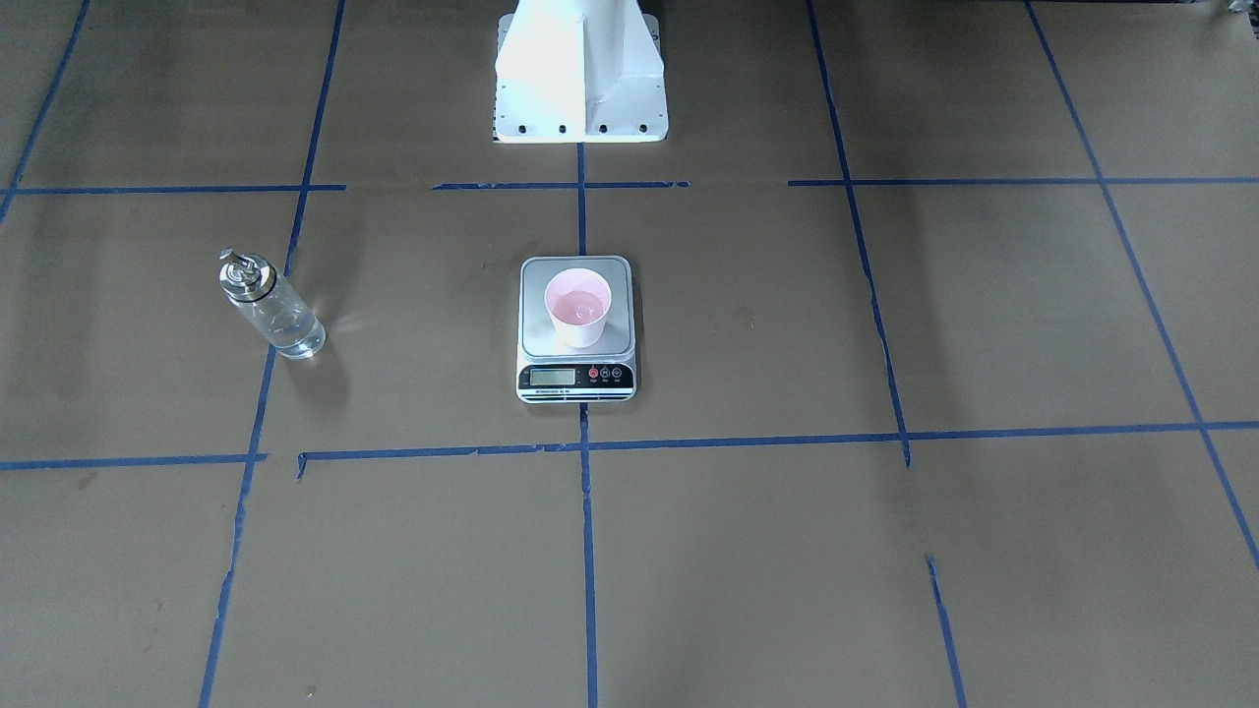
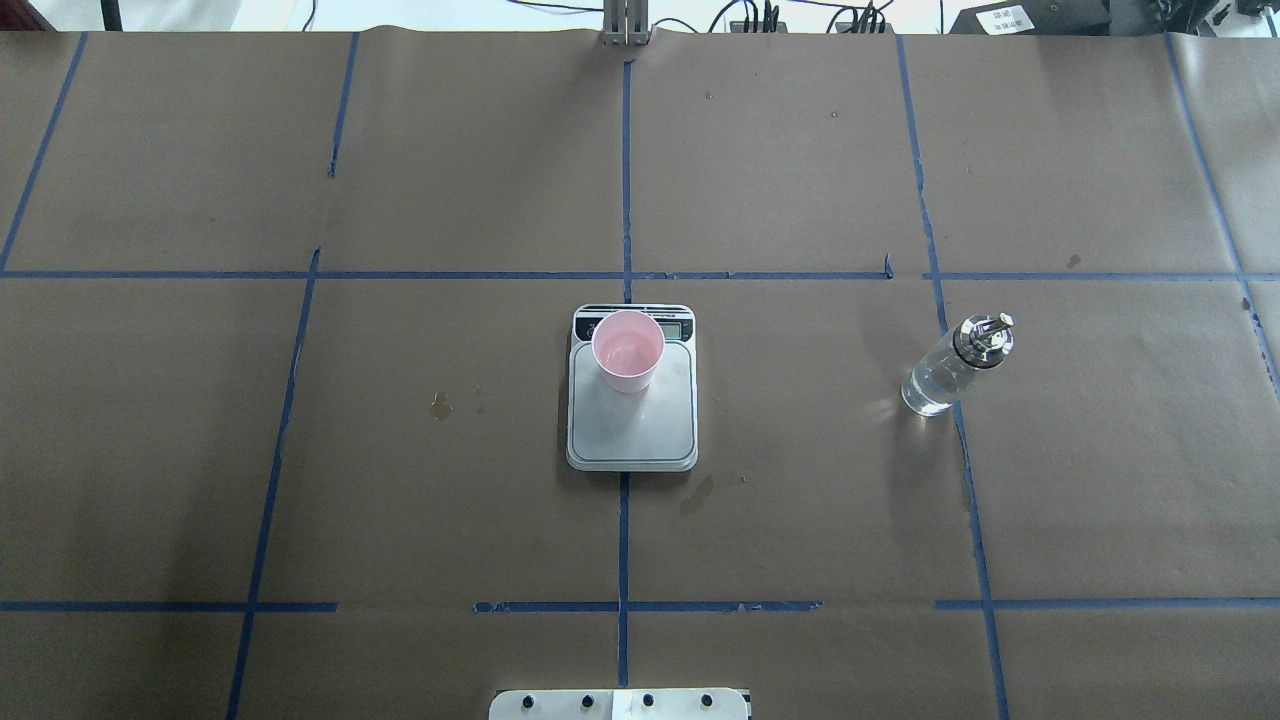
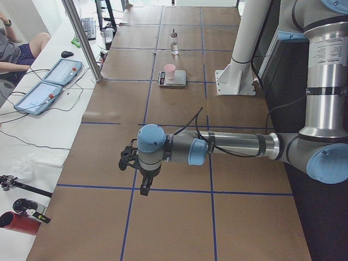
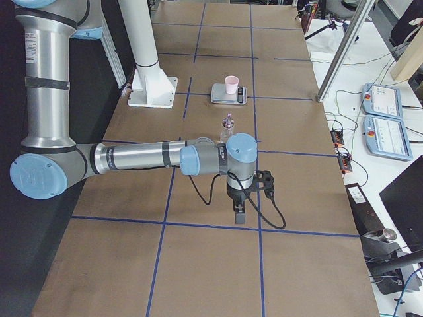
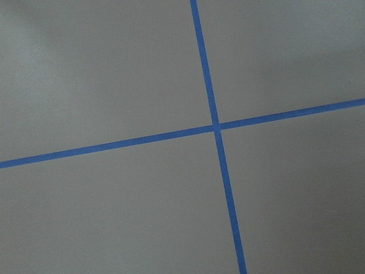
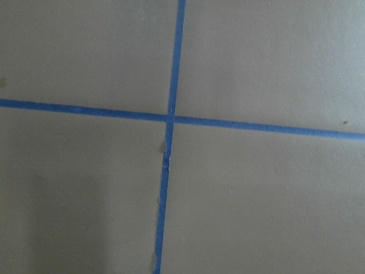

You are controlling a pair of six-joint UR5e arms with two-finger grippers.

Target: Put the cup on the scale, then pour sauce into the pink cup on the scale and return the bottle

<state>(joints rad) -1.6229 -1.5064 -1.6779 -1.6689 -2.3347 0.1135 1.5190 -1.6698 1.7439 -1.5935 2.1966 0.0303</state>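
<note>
The cup (image 1: 577,307), white outside and pink inside, stands upright on the scale (image 1: 576,388) at the table's middle; it also shows from overhead as the cup (image 2: 627,350) on the scale (image 2: 632,430). The clear glass bottle (image 2: 950,370) with its silver cap stands upright on the paper on the robot's right, apart from the scale. My left gripper (image 3: 144,187) hangs over bare paper far from the scale. My right gripper (image 4: 238,212) hangs a little short of the bottle (image 4: 228,127). Both show only in the side views, so I cannot tell whether they are open or shut.
The white robot pedestal (image 1: 580,79) stands behind the scale. Blue tape lines cross the brown paper. Beside the table are an aluminium post (image 3: 81,38), two tablets (image 3: 49,87), cables and a seated person (image 3: 13,46). Both wrist views show only paper and tape.
</note>
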